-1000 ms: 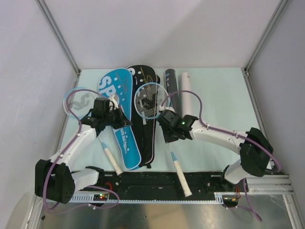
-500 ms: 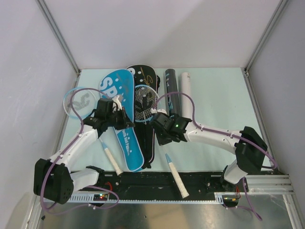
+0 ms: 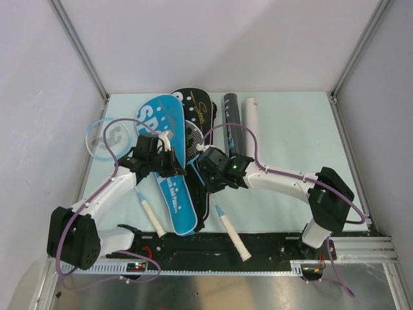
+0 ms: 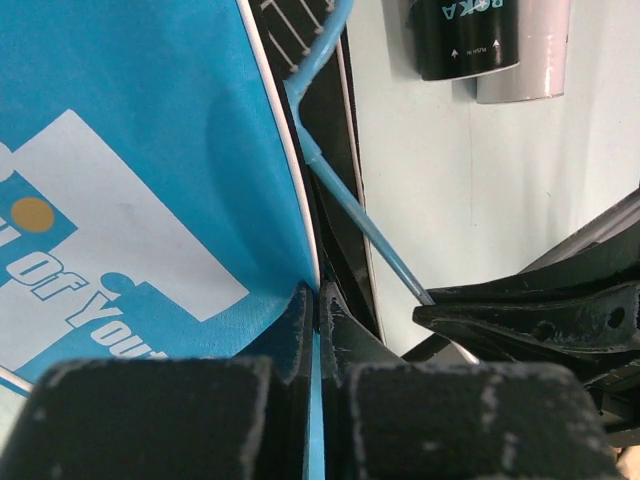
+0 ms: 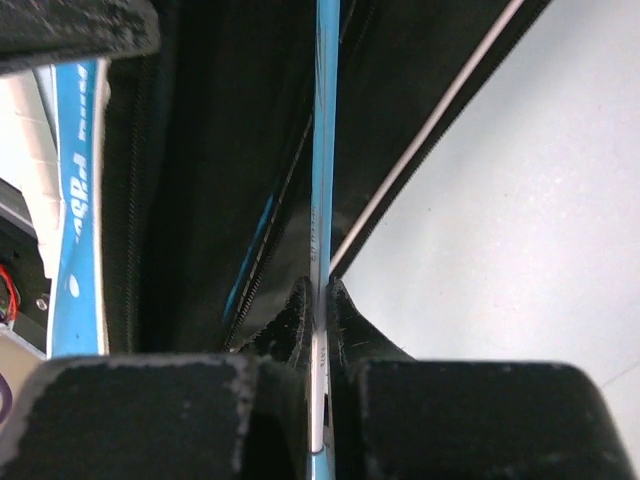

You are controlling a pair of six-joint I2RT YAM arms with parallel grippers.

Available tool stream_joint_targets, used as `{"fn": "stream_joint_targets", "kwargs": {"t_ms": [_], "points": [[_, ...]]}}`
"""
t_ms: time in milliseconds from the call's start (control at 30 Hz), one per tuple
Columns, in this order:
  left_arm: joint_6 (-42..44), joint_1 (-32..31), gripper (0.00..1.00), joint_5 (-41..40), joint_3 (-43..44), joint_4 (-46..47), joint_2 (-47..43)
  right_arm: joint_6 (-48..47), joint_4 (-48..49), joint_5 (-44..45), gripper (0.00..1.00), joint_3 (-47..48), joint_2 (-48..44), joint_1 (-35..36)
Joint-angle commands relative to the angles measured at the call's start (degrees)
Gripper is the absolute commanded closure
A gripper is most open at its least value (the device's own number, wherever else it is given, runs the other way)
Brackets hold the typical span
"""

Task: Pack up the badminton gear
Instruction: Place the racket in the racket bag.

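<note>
The left gripper (image 4: 316, 305) was shut tight on the thin edge of the blue fabric racket cover with white lettering (image 3: 169, 139), at the centre-left of the top view. The right gripper (image 5: 320, 298) was clamped on the light-blue shaft of the thin-framed racket with the white handle (image 3: 231, 234). Its strung head lay partly hidden between the blue cover and the black fabric racket cover (image 3: 197, 103) beside it. Which of the two covers it was entering, I could not tell.

I judged that this first racket was only about half way inside. Much was left to do. The second racket (image 3: 152, 219) lay uncovered at the left. The black plastic tube (image 3: 232, 116) and the white tube (image 3: 251, 116) lay side by side in the upper middle. I could not make out any shuttlecock.
</note>
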Motion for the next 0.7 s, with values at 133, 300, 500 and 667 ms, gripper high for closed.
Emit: {"fn": "stream_joint_targets", "kwargs": {"t_ms": [133,300,500,667], "points": [[-0.2,-1.1,1.00,3.1,4.0,3.6,0.7,1.5,14.7,-0.7,1.00,4.5,3.7,-3.6],[-3.9,-1.1,1.00,2.8,2.8,5.8,0.4,3.6,22.4,1.9,1.00,6.2,7.9,-5.2],[-5.1,-1.1,1.00,3.5,1.2,8.3,0.4,4.0,25.2,-2.7,1.00,11.1,13.6,-6.7],[-4.4,-1.1,1.00,3.7,1.1,8.5,1.5,2.9,23.3,-6.0,1.00,11.2,13.0,-5.5]]}}
